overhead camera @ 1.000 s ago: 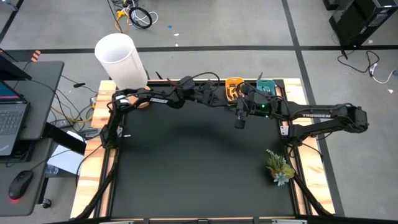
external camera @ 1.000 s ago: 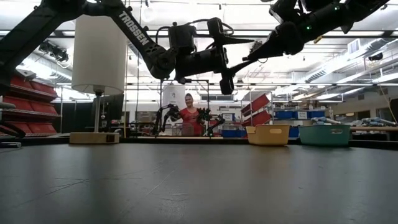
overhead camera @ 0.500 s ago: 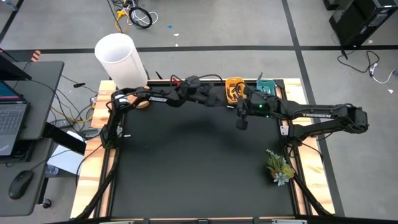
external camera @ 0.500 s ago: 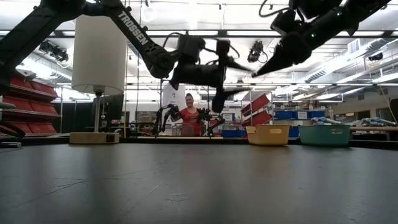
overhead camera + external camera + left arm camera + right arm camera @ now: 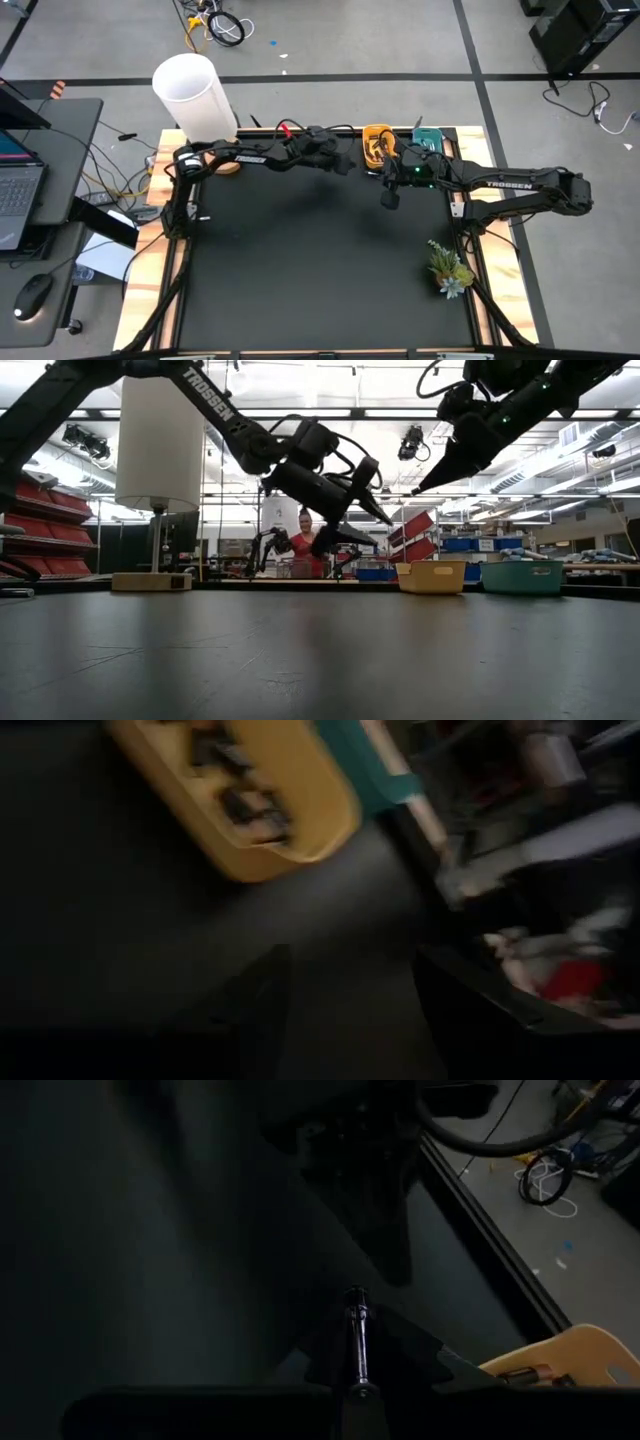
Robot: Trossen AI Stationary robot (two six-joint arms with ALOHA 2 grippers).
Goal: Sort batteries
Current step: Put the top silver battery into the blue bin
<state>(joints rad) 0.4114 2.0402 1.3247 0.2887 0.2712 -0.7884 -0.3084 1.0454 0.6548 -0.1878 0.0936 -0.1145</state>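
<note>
Carrying battery (image 5: pixel 357 1345) clenched in our right pincer (image 5: pixel 357 1380) beside yellow tray (image 5: pixel 376 143); batteries already lying inside; our left pincer (image 5: pixel 350 1010) released, empty; desk (image 5: pixel 300 270) showing none left.

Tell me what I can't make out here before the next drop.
- Teal tray contents: high view, right arm covers it; low view shows only its wall.
- Batteries in the yellow tray: left wrist view, blurred, types unreadable.
- Thin item in the right gripper: right wrist view, too dark.

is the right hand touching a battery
Touching. The right wrist view shows the right hand with its fingers closed on a thin dark battery, which sticks out from between them.
</note>
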